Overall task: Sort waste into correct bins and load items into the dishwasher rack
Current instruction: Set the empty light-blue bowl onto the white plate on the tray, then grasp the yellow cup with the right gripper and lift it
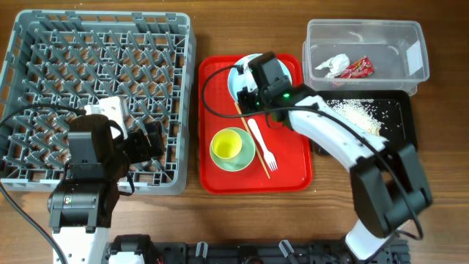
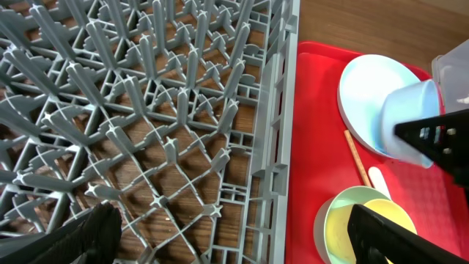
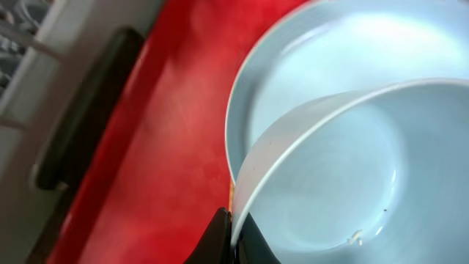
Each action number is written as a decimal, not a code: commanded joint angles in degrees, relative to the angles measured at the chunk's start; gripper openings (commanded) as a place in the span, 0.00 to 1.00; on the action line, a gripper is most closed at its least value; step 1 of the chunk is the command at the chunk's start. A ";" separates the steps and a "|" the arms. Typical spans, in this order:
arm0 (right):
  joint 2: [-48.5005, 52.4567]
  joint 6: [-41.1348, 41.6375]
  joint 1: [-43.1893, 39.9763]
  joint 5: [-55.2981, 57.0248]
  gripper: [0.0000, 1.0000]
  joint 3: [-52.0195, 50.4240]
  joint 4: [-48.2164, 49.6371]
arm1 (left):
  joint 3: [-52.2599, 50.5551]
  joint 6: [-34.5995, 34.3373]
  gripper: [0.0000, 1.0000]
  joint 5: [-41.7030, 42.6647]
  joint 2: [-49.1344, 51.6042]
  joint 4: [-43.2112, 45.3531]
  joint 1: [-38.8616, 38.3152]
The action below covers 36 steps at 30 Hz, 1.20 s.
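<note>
Small white bowl (image 2: 407, 121) is the piece in hand: the right claw (image 3: 233, 235) is pinched shut on its rim, one finger inside and one outside. The bowl hangs tilted over the pale plate (image 2: 363, 92) at the back of the red tray (image 1: 220, 172). I can't make out whether its base is clear of the plate.

The waste looks dealt with. The red wrapper (image 1: 360, 68) and the tissue (image 1: 333, 66) lie in the clear tub (image 1: 364, 24), and the crumbs (image 1: 355, 114) are scattered in the black tray (image 1: 403, 110). So I'd say this is the stage of stacking the dishes on the tray. The plate, the green bowl (image 1: 242, 159) with the yellow cup (image 1: 227, 145) sitting in it, the fork (image 1: 261, 143) and the wooden stick (image 2: 357, 158) are all on the red tray, and I see no dish in the rack (image 1: 73, 66).

The left claw (image 1: 152, 141) hovers over the rack's right side on the worktop with its fingers (image 2: 95, 235) spread wide, holding nothing.

Next, I reckon, the bowl needs letting go on the plate. The right claw should then go to the yellow cup. With only a rim pinch the bowl may swing.
</note>
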 commanded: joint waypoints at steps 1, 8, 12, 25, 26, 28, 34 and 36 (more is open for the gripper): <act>0.81 1.01 0.17 -5.84 0.04 0.63 -0.13 | 0.96 0.07 1.00 -0.52 0.07 0.13 -0.37; -5.79 0.98 0.11 -8.79 0.73 0.72 -5.95 | 0.98 0.07 1.00 -0.52 0.07 0.13 -0.37; -15.56 1.01 0.13 -8.52 1.00 0.72 -6.58 | 0.98 0.07 1.00 -0.52 0.07 0.13 -0.37; -16.79 16.09 4.15 -8.61 0.66 -3.87 -21.18 | 0.98 0.07 1.00 -0.52 0.07 0.15 -0.37; -15.67 16.04 4.87 -8.61 0.62 -4.04 -21.20 | 0.98 0.04 1.00 -0.52 0.07 0.15 -0.37; -13.62 16.06 6.27 -8.59 0.54 -4.04 -21.11 | 0.98 0.07 1.00 -0.52 0.07 0.15 -0.37; -6.84 22.56 7.52 -8.15 0.30 -4.04 -20.83 | 0.98 0.07 1.00 -0.52 0.07 0.15 -0.37; -4.72 23.98 7.52 -8.17 0.22 -4.04 -20.72 | 0.98 0.07 1.00 -0.52 0.07 0.13 -0.37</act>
